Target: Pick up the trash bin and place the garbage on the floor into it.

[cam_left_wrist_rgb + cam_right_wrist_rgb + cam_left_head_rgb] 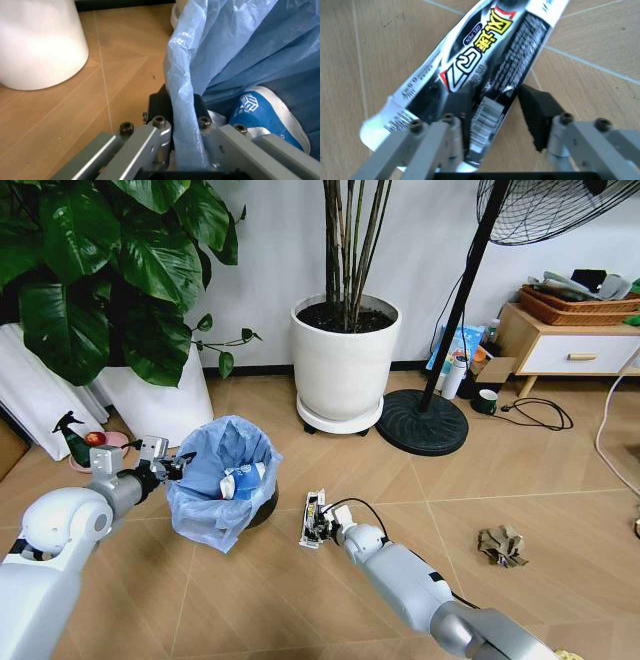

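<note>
Risk lay in my right pincer (495, 108), half-closed around the wrapper (485, 63), letting that slick film slide out, while my left pincer (185, 108) pinched the bin (222, 480) rim.

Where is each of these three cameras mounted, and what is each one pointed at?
Head view: on the head, looking down at the floor; both arms show.
Left wrist view: on the left arm, facing the left gripper clamped on the trash bin liner.
Right wrist view: on the right arm, facing the right gripper straddling a black-white wrapper.
Shared: head and right wrist views both show the wrapper.
</note>
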`<state>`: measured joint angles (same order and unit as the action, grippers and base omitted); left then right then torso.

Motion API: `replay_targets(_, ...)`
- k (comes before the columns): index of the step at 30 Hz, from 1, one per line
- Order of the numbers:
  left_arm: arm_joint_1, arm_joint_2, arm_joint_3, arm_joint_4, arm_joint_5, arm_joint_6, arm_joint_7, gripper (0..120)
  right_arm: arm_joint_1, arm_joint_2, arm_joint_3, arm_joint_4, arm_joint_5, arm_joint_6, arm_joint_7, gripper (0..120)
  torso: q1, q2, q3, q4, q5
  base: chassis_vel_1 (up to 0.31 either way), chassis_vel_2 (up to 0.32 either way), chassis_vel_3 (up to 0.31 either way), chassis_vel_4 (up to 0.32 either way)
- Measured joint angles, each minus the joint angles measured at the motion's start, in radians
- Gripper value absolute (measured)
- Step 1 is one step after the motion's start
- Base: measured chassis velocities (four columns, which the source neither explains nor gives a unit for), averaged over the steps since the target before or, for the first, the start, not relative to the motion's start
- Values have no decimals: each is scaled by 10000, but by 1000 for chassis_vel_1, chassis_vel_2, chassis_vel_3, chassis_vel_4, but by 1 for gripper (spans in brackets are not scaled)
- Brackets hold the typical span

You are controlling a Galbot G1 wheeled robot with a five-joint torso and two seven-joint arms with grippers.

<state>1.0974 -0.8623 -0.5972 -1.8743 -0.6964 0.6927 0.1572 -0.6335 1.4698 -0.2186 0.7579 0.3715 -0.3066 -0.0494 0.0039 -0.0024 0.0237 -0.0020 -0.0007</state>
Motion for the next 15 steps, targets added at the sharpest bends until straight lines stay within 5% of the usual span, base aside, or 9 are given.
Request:
replay_targets(7,-58,13,60,-26,-17,0,-29,0,-75,-141,104,140,16,6,28,1,0,-1,3,-3,-1,0,0,0,0)
replay_targets(15,-32,-55,81,-114,-18,7,-66,0,-153,-226,192,365,53,3,37,0,1,-3,4,-3,-1,0,0,0,0)
